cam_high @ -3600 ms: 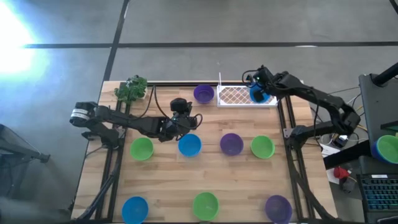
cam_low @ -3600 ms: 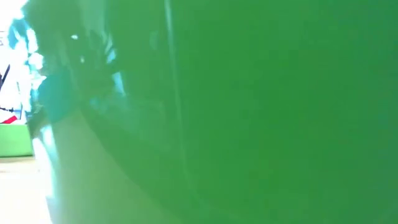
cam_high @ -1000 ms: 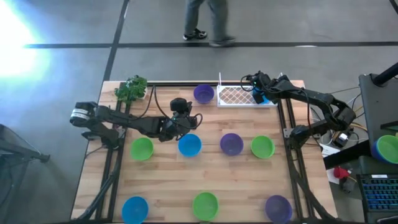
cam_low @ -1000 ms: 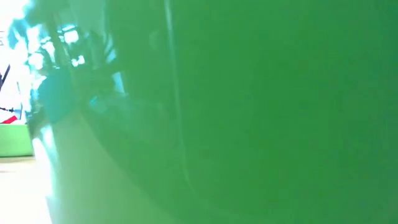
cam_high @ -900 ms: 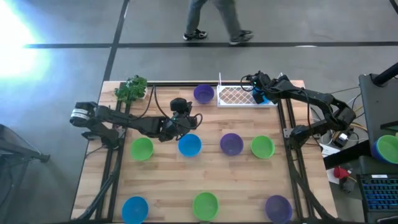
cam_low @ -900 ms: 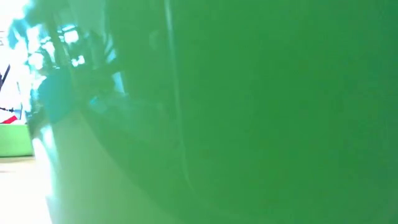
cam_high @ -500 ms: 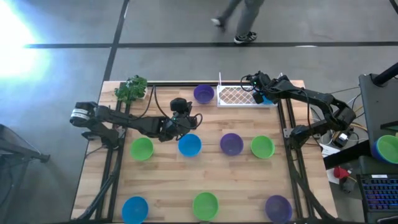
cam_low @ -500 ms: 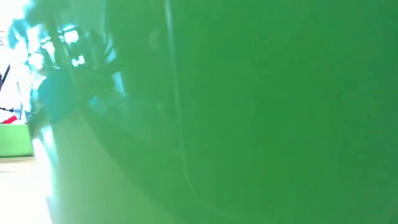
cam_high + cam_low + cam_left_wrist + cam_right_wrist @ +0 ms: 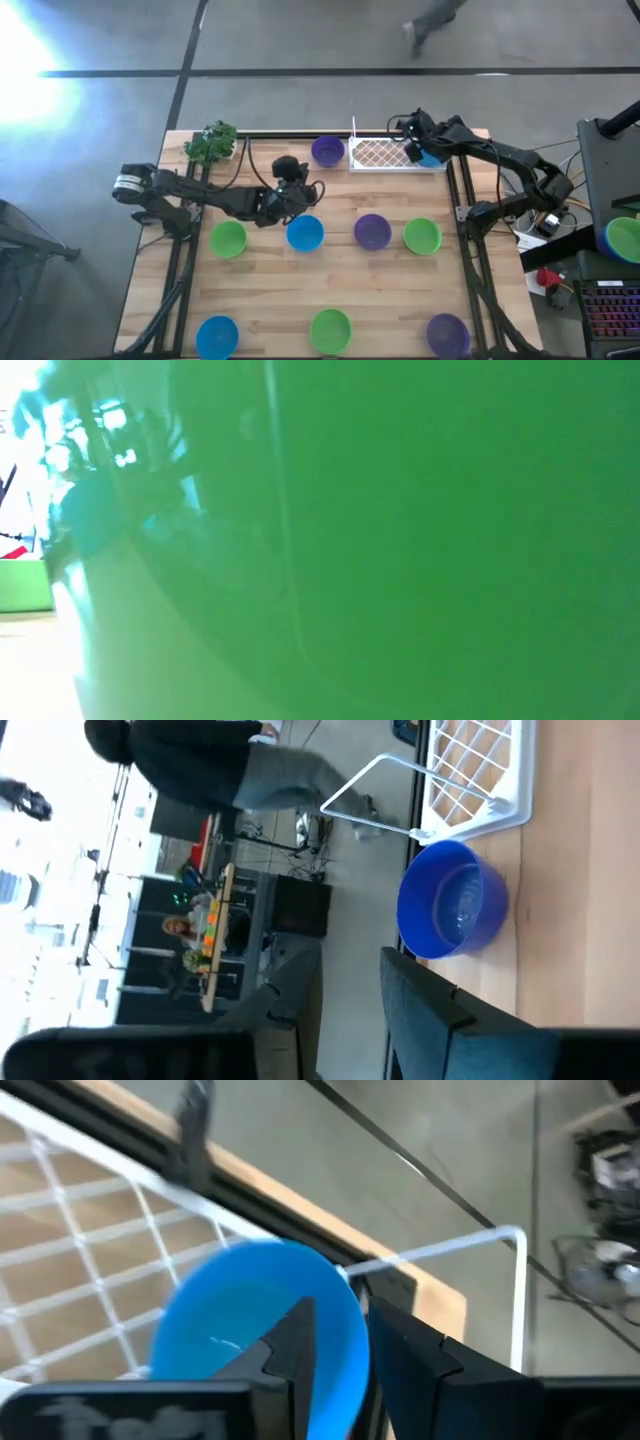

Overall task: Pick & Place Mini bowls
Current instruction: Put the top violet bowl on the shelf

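The right gripper [image 9: 413, 140] hangs over the right end of the white wire rack [image 9: 378, 154] at the table's far edge, its fingers [image 9: 300, 1342] parted a little on either side of the rim of a blue bowl [image 9: 262, 1322] that lies in the rack; whether they press the rim cannot be told. The left gripper [image 9: 291, 183] waits over the table's middle, its fingers spread, with a purple bowl [image 9: 327, 151] beyond it. More mini bowls lie in two rows on the wooden table [image 9: 270, 290]: green [image 9: 228, 238], blue [image 9: 305, 233], purple [image 9: 372, 230], green [image 9: 422, 235]; then blue [image 9: 217, 334], green [image 9: 330, 329], purple [image 9: 447, 333]. A toy plant [image 9: 211, 142] stands at the far left corner.
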You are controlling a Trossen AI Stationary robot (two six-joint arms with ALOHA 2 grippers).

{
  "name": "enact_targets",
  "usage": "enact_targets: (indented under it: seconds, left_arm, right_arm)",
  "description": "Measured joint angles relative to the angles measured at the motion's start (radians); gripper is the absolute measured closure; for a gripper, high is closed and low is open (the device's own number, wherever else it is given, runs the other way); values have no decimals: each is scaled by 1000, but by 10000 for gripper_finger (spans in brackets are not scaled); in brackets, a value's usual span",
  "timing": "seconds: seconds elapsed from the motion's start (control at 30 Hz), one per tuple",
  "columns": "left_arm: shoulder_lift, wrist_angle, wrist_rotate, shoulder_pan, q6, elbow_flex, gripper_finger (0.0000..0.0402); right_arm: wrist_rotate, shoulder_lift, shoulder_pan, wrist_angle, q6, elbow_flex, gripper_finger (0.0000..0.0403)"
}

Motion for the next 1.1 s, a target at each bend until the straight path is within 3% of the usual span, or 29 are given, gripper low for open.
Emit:
enact_targets:
  seconds: [0.2, 0.33, 0.57, 0.73, 0.8, 1.1]
  left_arm:
    - [0, 0, 19, 57, -83, 0, 299]
    - [0, -2, 145, 118, -174, 2, 299]
    - [-1, -29, 467, 264, -350, 35, 299]
    - [-2, -104, 872, 367, -342, 41, 299]
    - [1, -105, 968, 405, -342, 35, 299]
    - [94, -90, 998, 492, -276, 40, 299]
  right_arm:
    - [-147, -66, 0, 1, -18, 66, 326]
    - [-260, -125, 0, 2, -45, 77, 333]
    - [-392, -230, 0, -1, -104, 59, 332]
    - [-435, -297, 1, -1, -145, 45, 328]
    - [-436, -319, 0, 0, -156, 40, 328]
    - [-436, -375, 0, 0, -146, 32, 328]
